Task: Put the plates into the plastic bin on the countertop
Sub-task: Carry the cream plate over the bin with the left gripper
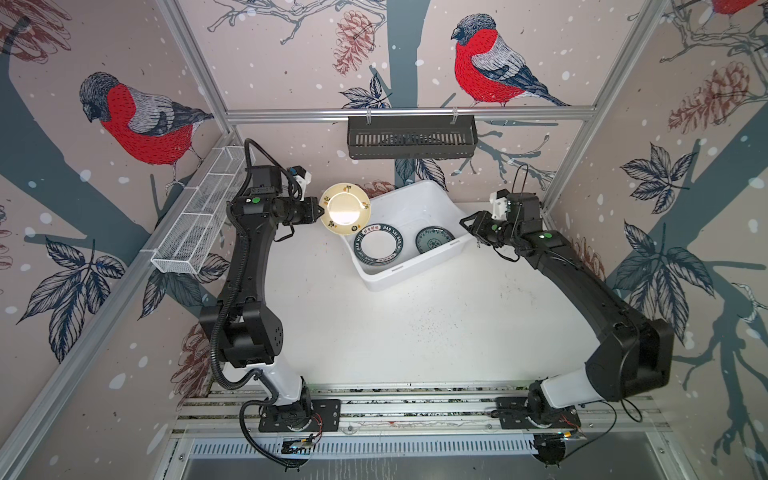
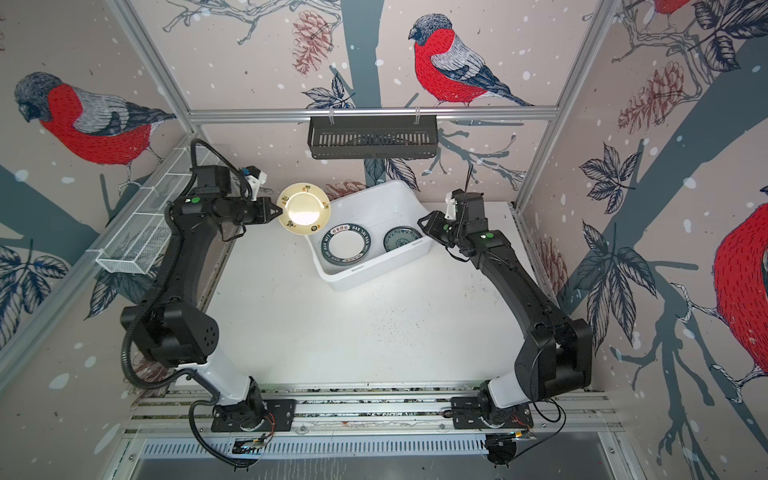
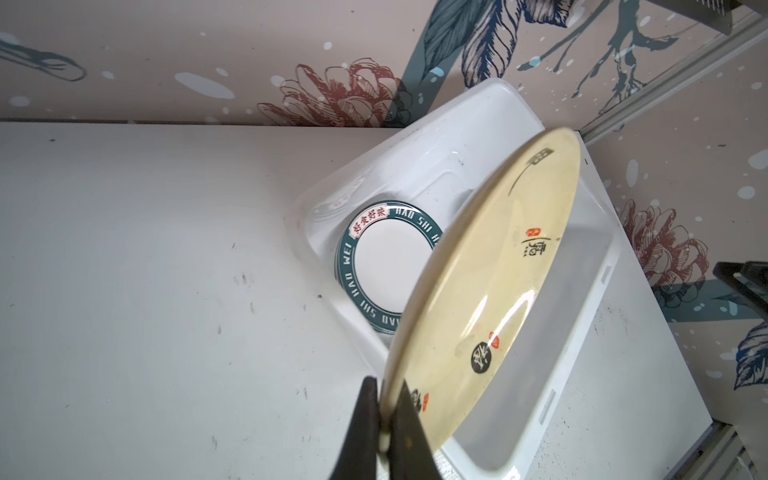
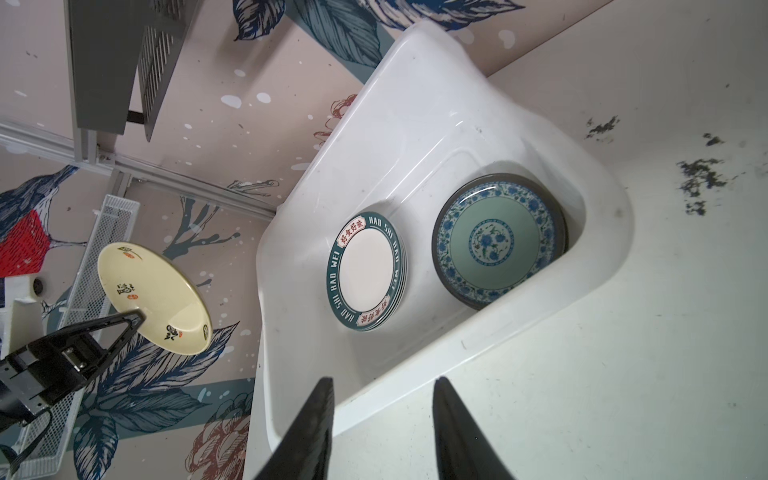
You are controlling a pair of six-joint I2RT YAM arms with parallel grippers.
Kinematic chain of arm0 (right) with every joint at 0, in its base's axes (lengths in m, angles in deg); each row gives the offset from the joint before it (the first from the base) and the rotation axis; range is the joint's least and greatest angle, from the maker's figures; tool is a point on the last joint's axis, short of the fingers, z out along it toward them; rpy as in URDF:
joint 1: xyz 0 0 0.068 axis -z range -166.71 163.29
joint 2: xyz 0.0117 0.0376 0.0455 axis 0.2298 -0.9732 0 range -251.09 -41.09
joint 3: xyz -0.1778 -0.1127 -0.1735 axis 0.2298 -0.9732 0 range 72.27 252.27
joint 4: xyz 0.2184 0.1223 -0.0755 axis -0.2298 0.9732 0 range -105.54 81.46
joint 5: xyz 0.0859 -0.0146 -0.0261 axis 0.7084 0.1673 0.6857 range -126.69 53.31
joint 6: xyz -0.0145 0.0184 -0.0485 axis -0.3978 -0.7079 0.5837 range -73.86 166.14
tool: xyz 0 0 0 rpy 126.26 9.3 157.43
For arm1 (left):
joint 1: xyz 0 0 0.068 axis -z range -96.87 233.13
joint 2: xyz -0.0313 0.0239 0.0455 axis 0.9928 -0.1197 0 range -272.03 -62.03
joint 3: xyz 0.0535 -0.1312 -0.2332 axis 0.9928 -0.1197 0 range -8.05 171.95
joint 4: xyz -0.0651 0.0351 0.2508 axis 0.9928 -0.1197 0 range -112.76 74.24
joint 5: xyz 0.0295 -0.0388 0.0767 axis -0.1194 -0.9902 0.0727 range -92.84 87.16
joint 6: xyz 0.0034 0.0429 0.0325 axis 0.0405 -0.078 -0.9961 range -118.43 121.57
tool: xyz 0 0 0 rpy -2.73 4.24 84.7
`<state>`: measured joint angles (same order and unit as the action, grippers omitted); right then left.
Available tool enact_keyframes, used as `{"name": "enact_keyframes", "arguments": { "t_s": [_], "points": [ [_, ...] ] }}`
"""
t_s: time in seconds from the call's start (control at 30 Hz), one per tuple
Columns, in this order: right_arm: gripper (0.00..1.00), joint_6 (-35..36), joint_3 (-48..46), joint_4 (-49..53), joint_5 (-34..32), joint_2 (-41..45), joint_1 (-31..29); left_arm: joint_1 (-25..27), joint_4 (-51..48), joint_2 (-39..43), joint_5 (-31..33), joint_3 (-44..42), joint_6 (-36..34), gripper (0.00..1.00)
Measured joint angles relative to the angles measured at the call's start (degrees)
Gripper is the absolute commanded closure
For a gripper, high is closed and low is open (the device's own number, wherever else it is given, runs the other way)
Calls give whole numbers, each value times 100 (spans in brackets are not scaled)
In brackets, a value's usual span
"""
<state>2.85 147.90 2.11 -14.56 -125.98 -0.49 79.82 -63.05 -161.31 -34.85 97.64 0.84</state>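
Observation:
My left gripper [image 1: 321,211] [image 2: 279,212] [image 3: 387,382] is shut on the rim of a pale yellow plate [image 1: 345,209] [image 2: 304,209] [image 3: 490,291] [image 4: 153,297]. It holds the plate tilted in the air over the left corner of the white plastic bin [image 1: 415,272] [image 2: 365,276] [image 3: 457,137] [image 4: 415,83]. Inside the bin lie a stack of white plates with dark-green lettered rims [image 1: 379,248] [image 2: 346,246] [image 3: 390,266] [image 4: 365,270] and a teal floral plate [image 1: 434,239] [image 2: 401,238] [image 4: 498,241] with a dark rim. My right gripper [image 1: 464,222] [image 2: 420,220] [image 4: 384,380] is open and empty by the bin's right end.
The bin sits angled at the back of the white speckled countertop [image 1: 415,332] [image 2: 374,332]. A black slotted basket [image 1: 411,137] [image 2: 372,137] hangs on the back rail. A white wire-mesh basket [image 1: 199,220] [image 2: 141,237] hangs along the left wall behind my left arm.

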Motion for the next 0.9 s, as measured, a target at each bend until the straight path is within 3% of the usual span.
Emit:
{"name": "enact_keyframes", "arguments": {
  "t_s": [0.63,0.9],
  "points": [
    [59,-9,-170,334,-122,393,313,1696,1340,-1453,-267,175,680,100],
    [59,-109,-520,428,-273,824,328,1869,1572,-2131,-284,356,1104,100]
  ]
}}
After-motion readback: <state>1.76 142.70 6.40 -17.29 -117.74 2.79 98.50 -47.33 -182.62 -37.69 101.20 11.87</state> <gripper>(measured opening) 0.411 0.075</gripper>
